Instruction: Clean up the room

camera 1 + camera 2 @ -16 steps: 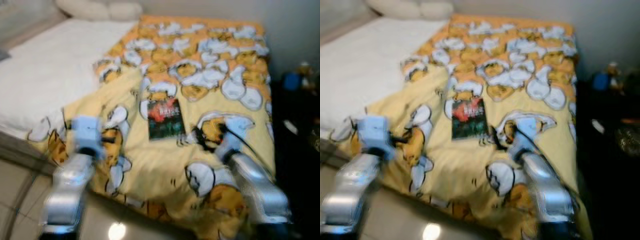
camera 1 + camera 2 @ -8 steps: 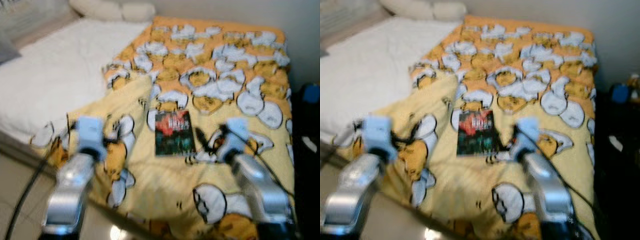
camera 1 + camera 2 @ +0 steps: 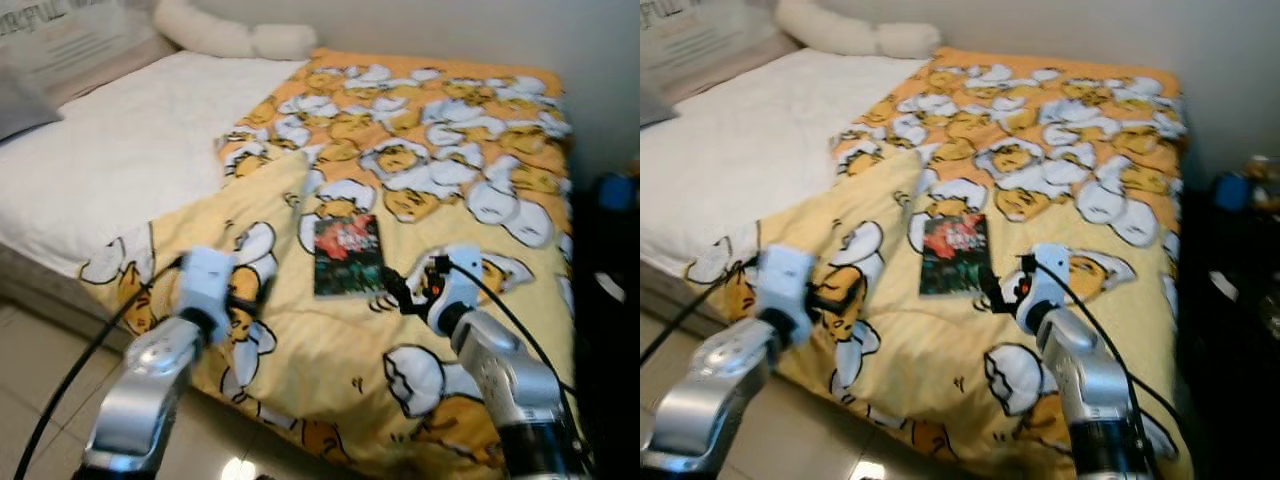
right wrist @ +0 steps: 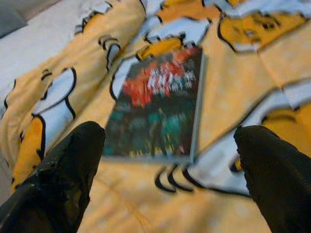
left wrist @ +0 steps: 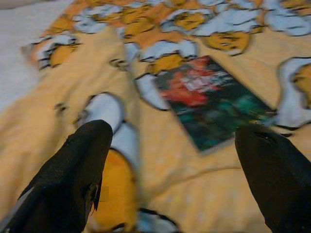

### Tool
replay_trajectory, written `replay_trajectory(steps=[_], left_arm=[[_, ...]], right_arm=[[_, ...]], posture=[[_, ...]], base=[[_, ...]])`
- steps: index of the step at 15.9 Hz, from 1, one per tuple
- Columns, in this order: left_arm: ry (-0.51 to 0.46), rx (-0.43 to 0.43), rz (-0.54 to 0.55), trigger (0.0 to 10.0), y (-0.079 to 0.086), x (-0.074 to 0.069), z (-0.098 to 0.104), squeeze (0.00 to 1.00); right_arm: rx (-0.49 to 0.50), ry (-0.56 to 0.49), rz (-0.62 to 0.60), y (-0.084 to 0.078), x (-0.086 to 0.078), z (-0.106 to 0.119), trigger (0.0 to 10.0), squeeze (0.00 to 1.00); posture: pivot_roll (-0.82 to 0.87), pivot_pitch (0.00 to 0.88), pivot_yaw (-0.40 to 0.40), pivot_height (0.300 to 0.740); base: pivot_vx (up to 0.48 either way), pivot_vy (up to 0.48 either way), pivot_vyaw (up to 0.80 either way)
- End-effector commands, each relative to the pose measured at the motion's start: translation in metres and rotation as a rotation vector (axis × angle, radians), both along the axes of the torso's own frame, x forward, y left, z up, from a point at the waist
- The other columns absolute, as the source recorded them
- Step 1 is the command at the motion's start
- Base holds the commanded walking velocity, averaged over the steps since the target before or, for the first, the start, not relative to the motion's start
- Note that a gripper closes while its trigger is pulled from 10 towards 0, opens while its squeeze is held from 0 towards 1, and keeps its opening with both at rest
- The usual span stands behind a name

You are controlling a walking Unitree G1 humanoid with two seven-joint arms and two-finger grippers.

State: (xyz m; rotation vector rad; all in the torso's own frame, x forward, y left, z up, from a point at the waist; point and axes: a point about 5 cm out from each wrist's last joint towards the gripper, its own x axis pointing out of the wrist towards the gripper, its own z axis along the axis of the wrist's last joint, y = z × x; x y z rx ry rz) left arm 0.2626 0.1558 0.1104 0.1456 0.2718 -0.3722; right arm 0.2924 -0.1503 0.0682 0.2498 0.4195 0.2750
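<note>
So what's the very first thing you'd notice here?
Probably the bright yellow blanket covered in cartoon eggs, spread over the bed beside the bare white mattress. A dark book with a red and green cover lies flat in the middle of it. The right pincer hovers open next to the book, the left pincer open farther off.

Bed [image 3: 120, 170] with white sheet, pale wall [image 3: 450, 30], glossy tiled floor [image 3: 30, 370]
</note>
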Motion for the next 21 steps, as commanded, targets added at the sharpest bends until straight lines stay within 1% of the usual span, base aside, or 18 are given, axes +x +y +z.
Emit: replay_trajectory(steps=[1, 2, 3, 4, 5, 6, 7, 8, 10, 13, 16, 18, 19, 20, 21], left_arm=[[0.019, 0.017, -0.019, 10.0, 0.002, 0.002, -0.001, 0.0], [0.018, 0.027, -0.04, 10.0, 0.001, 0.006, 0.001, 0.0], [0.014, 0.026, -0.036, 10.0, 0.002, 0.007, 0.003, 0.0], [0.002, 0.032, -0.026, 10.0, 0.005, 0.009, 0.005, 0.0], [-0.03, 0.028, 0.0, 10.0, 0.007, 0.01, 0.01, 0.0], [-0.04, 0.019, 0.014, 10.0, 0.008, 0.01, 0.011, 0.0], [-0.054, 0.014, 0.055, 10.0, 0.01, 0.01, 0.012, 0.0], [-0.083, 0.014, 0.131, 10.0, 0.015, 0.008, 0.013, 0.0], [-0.083, 0.016, 0.145, 10.0, 0.015, 0.006, 0.011, 0.0], [-0.068, -0.012, 0.084, 10.0, 0.006, 0.002, 0.012, 0.0], [-0.067, 0.002, 0.006, 10.0, 0.005, 0.001, 0.018, 0.0], [-0.058, -0.005, -0.084, 10.0, 0.003, -0.001, 0.025, 0.0], [-0.047, -0.001, -0.131, 10.0, 0.003, -0.004, 0.029, 0.0], [-0.034, 0.007, -0.16, 10.0, 0.005, -0.007, 0.031, 0.0], [-0.024, 0.015, -0.181, 10.0, 0.009, -0.01, 0.034, 0.0]], right_arm=[[0.04, 0.005, 0.001, 0.002, 0.01, 0.001, 10.0, 1.0], [0.055, 0.019, 0.005, 0.004, 0.019, -0.001, 10.0, 1.0], [0.062, 0.019, 0.008, 0.005, 0.022, 0.001, 10.0, 1.0], [0.066, 0.011, 0.017, 0.007, 0.028, 0.004, 10.0, 1.0], [0.068, -0.011, 0.031, 0.007, 0.034, 0.008, 10.0, 1.0], [0.069, -0.025, 0.037, 0.007, 0.035, 0.01, 10.0, 1.0], [0.068, -0.048, 0.043, 0.007, 0.036, 0.013, 10.0, 1.0], [0.056, -0.082, 0.047, 0.007, 0.035, 0.016, 10.0, 1.0], [0.068, -0.092, 0.043, 0.008, 0.035, 0.016, 10.0, 1.0], [0.043, -0.066, 0.043, 0.009, 0.038, 0.009, 10.0, 1.0], [0.046, -0.017, -0.015, 0.015, 0.052, 0.004, 10.0, 1.0], [0.03, 0.007, -0.037, 0.02, 0.061, 0.004, 10.0, 1.0], [0.02, 0.013, -0.037, 0.022, 0.064, 0.006, 10.0, 1.0], [0.012, 0.017, -0.029, 0.023, 0.067, 0.009, 10.0, 1.0], [-0.002, 0.023, -0.033, 0.023, 0.071, 0.011, 10.0, 1.0]], posture=[[-0.01, 0.0, 0.071, 0.74], [0.0, 0.0, 0.064, 0.74], [0.0, 0.0, 0.057, 0.74], [0.01, 0.0, 0.049, 0.74], [0.02, 0.0, 0.043, 0.74], [0.02, 0.0, 0.041, 0.74], [0.02, 0.0, 0.04, 0.74], [0.01, 0.0, 0.04, 0.74], [0.01, 0.0, 0.042, 0.74], [0.01, 0.0, 0.046, 0.74], [0.02, 0.0, 0.07, 0.74], [0.04, 0.061, 0.079, 0.74], [0.06, 0.118, 0.085, 0.74], [0.07, 0.145, 0.086, 0.74], [0.08, 0.19, 0.079, 0.74]], base=[[0.0, 0.0, 0.0], [0.0, 0.0, 0.0], [0.0, 0.0, 0.0], [0.0, 0.0, 0.0], [0.0, 0.0, 0.0], [0.0, 0.0, 0.0], [0.0, 0.0, 0.0], [0.0, 0.0, 0.0], [0.0, 0.0, 0.0], [0.0, 0.0, 0.0], [0.0, 0.0, 0.0], [0.0, 0.0, 0.0], [0.0, 0.0, 0.0], [0.0, 0.0, 0.0], [0.0, 0.0, 0.0]])
